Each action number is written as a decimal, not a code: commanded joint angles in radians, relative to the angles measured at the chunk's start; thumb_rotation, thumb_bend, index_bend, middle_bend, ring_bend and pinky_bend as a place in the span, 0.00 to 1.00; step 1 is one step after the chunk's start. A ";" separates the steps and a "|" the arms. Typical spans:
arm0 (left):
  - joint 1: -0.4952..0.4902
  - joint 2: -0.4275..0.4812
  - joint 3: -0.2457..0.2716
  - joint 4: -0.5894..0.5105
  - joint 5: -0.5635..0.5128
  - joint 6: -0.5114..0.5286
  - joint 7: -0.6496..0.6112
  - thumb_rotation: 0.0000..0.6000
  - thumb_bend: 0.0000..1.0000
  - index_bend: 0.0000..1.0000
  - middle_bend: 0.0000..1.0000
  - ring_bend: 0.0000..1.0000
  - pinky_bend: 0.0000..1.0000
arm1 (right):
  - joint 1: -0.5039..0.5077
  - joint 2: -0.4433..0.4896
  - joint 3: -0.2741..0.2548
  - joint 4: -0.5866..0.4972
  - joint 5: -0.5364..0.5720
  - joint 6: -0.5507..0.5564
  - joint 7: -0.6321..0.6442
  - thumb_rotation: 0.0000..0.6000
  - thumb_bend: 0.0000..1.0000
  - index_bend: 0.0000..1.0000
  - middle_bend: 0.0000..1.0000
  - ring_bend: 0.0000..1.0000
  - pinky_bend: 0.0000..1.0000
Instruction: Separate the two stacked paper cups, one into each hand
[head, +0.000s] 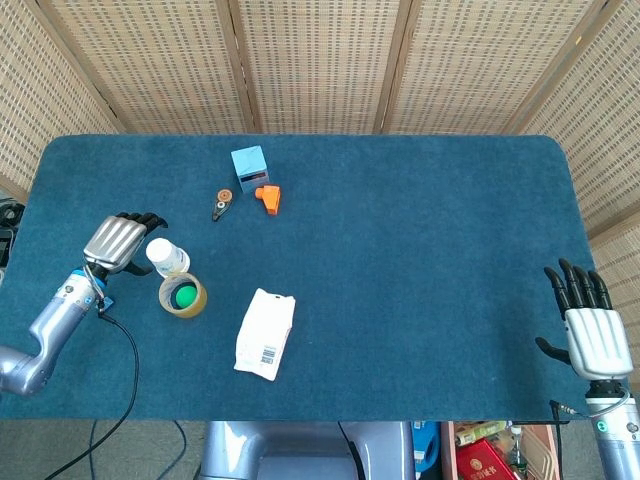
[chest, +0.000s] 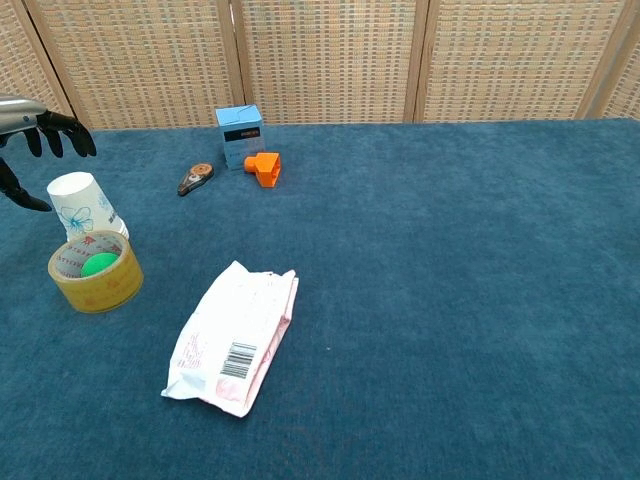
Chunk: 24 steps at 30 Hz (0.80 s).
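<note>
The stacked white paper cups (head: 167, 257) (chest: 82, 204), printed with blue flowers, stand upside down at the left of the table, touching a tape roll. My left hand (head: 122, 241) (chest: 38, 135) hovers just left of and above the cups, fingers spread, holding nothing. Off the front right corner of the table, my right hand (head: 590, 330) is open with fingers extended, far from the cups; the chest view does not show it.
A yellow tape roll (head: 183, 296) with a green ball inside sits in front of the cups. A white packet (head: 265, 334) lies near the front centre. A blue box (head: 249, 164), an orange piece (head: 268, 198) and a small tape dispenser (head: 222, 203) lie further back.
</note>
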 joint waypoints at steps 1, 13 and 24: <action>-0.011 -0.019 0.006 0.024 -0.007 -0.013 -0.018 1.00 0.08 0.28 0.29 0.31 0.34 | 0.003 -0.004 -0.001 0.003 0.004 -0.005 -0.006 1.00 0.00 0.00 0.00 0.00 0.00; -0.044 -0.096 0.021 0.122 0.008 -0.001 -0.060 1.00 0.08 0.50 0.47 0.47 0.47 | 0.007 -0.010 0.003 0.009 0.023 -0.015 -0.008 1.00 0.00 0.00 0.00 0.00 0.00; -0.019 -0.042 -0.012 0.111 -0.027 0.075 -0.146 1.00 0.08 0.54 0.51 0.49 0.49 | 0.009 -0.008 -0.002 0.012 0.021 -0.021 -0.002 1.00 0.00 0.00 0.00 0.00 0.00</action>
